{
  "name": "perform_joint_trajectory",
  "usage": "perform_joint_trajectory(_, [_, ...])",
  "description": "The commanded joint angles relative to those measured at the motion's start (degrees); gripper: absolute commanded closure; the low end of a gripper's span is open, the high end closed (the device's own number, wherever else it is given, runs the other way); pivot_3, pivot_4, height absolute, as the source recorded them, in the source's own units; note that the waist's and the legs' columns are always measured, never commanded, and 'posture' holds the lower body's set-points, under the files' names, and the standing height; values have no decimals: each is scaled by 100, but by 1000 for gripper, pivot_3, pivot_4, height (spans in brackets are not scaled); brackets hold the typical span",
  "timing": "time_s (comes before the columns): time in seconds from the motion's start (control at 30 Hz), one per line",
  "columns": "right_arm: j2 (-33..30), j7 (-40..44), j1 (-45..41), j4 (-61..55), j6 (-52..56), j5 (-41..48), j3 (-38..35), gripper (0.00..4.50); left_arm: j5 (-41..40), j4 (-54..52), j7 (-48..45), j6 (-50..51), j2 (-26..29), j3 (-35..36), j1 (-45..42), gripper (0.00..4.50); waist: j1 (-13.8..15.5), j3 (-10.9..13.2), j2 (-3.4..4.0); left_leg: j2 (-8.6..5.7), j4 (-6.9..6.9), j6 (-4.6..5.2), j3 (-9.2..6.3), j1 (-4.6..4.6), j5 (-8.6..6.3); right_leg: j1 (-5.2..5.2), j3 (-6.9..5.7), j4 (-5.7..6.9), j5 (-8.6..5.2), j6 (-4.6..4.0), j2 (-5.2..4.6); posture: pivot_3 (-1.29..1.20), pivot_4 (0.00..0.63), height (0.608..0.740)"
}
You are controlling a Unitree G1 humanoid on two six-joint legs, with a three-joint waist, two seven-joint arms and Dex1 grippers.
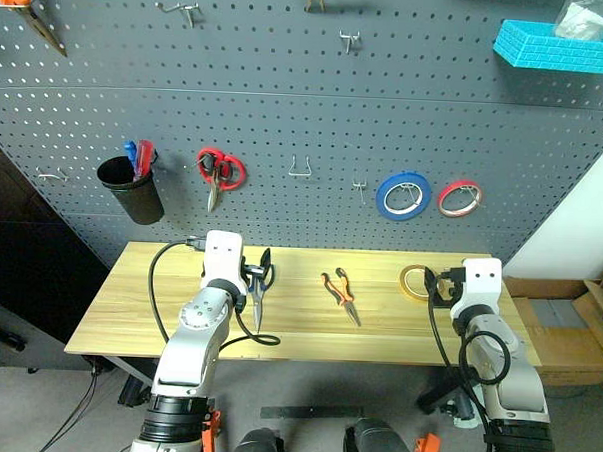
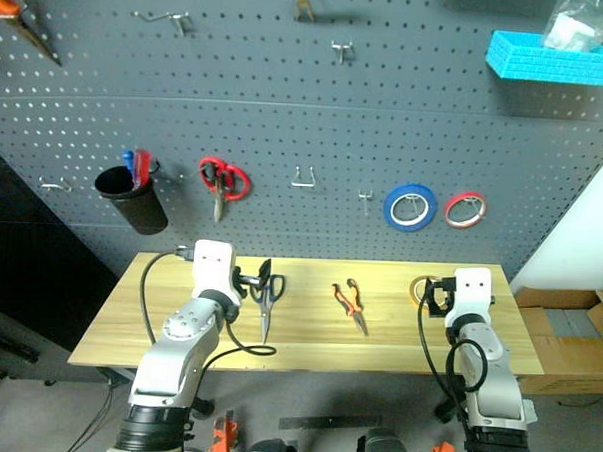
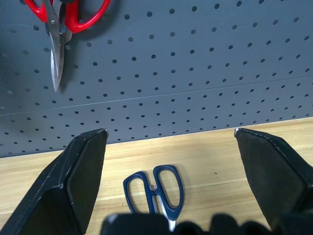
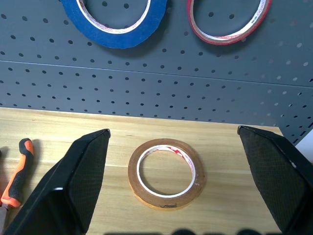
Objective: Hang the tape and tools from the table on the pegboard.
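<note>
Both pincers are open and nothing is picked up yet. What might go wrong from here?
1. The yellow tape lies flat on the table, so the right pincer may slide it instead of gripping its thin wall.
2. The blue-handled scissors also lie flat, close under the left pincer; a grasp may skid them.
3. The nearest free hooks sit between the red-handled scissors and the blue tape ring; hanging could knock those off.

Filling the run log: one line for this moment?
left gripper open over scissors | right gripper open over tape | pliers on table
</note>
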Motion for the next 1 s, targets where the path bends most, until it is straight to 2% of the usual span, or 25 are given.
perform_joint_trajectory(0.03, [-59, 20, -62, -205, -26, -8, 13, 0, 21, -288, -38, -41, 43, -3, 1, 35, 0, 1, 0, 0, 0, 0, 0, 0, 0, 0, 0, 0, 0, 0, 0, -135, 76, 740])
perform_joint_trajectory(0.73, [-122, 38, -32, -250, 17, 3, -8, 0, -16, -358, 24, 16, -21, 37, 47, 35, 7, 28, 1, 0, -2, 0, -1, -3, 0, -2, -1, -3, -1, -1, -1, -132, 85, 740])
perform_joint_trajectory(1.0, [-253, 283, -135, -328, 276, 167, -49, 0, -215, -516, -123, 277, -118, -37, 4, 35, 12, 107, -7, 0, -1, 0, -2, -4, 0, -2, -2, -3, -1, -1, -1, -133, 117, 740])
